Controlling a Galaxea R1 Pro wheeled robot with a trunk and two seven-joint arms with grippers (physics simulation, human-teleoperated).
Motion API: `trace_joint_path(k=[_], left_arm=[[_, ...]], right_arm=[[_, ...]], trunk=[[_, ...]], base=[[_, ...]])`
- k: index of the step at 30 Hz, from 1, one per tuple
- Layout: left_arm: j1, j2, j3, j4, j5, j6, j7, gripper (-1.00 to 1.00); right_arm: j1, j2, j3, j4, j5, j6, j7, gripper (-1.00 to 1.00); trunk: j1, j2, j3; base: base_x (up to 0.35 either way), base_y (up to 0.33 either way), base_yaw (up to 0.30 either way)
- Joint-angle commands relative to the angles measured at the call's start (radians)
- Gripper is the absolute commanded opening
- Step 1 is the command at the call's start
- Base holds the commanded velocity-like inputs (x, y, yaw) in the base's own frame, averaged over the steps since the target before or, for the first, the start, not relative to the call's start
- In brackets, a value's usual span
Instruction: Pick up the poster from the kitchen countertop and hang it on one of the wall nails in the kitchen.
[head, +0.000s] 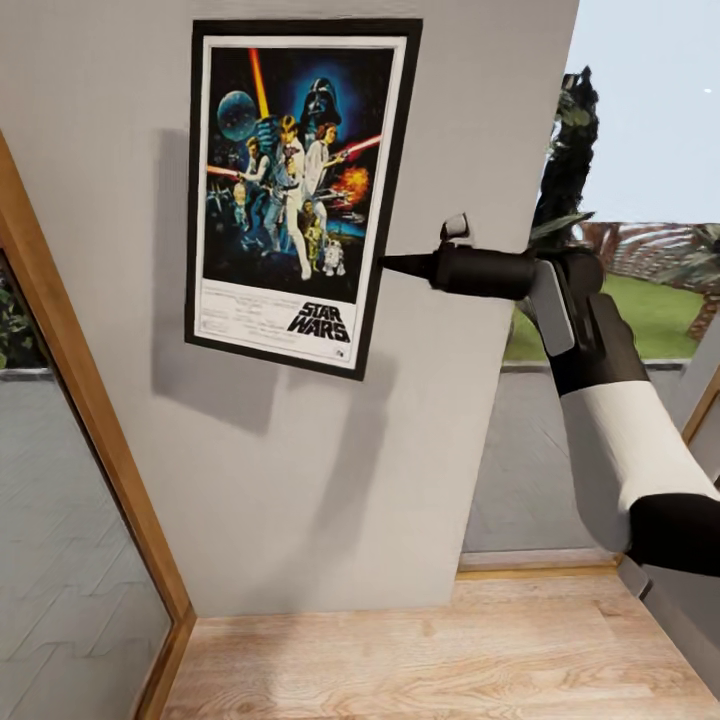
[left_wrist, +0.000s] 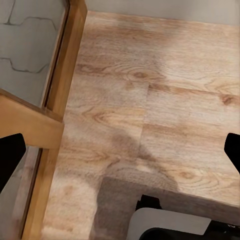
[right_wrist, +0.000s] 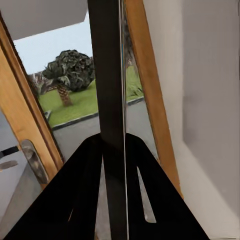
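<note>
Poster (head: 295, 190) in front of grey wall (head: 300, 470), right gripper (head: 392, 264) clamped on its edge; left gripper's (left_wrist: 120, 150) fingers spread wide above wooden floor (left_wrist: 165, 90).

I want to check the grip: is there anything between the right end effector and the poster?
No. In the right wrist view the end effector clamps the poster's dark edge directly, nothing between.

one poster (head: 295, 190) in front of one grey wall (head: 420, 430), one right gripper (head: 392, 264) with two fingers (right_wrist: 85, 190) at its edge, one wooden floor (head: 400, 650), one door handle (right_wrist: 32, 160), one palm tree (right_wrist: 67, 75) outside
</note>
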Motion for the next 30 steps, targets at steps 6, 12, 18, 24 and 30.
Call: trace_joint_path(k=[6, 12, 18, 24, 30], left_arm=[[0.0, 0.0, 0.001, -0.002, -0.001, -0.001, -0.002, 1.0], [0.0, 0.0, 0.001, -0.003, -0.001, -0.001, -0.002, 1.0], [0.0, 0.0, 0.001, -0.003, -0.001, -0.001, -0.002, 1.0], [0.0, 0.0, 0.001, -0.003, -0.001, -0.001, -0.002, 1.0], [0.0, 0.0, 0.001, -0.003, -0.002, -0.001, -0.002, 1.0]], right_arm=[[-0.01, 0.001, 0.022, 0.038, -0.006, 0.006, 0.063, -1.0], [-0.012, 0.0, 0.073, 0.046, -0.006, 0.006, 0.102, -1.0], [-0.012, -0.003, 0.113, 0.0, -0.005, 0.006, 0.11, -1.0], [-0.012, -0.007, 0.116, -0.037, -0.003, 0.006, 0.11, -1.0], [-0.012, -0.009, 0.117, -0.046, -0.001, 0.006, 0.11, -1.0]], trunk=[[0.001, -0.002, -0.002], [0.001, -0.002, -0.002], [0.001, -0.002, -0.002], [0.001, -0.002, -0.002], [0.001, -0.002, -0.002]], base=[[0.0, 0.0, 0.0], [0.0, 0.0, 0.0], [0.0, 0.0, 0.0], [0.0, 0.0, 0.0], [0.0, 0.0, 0.0]])
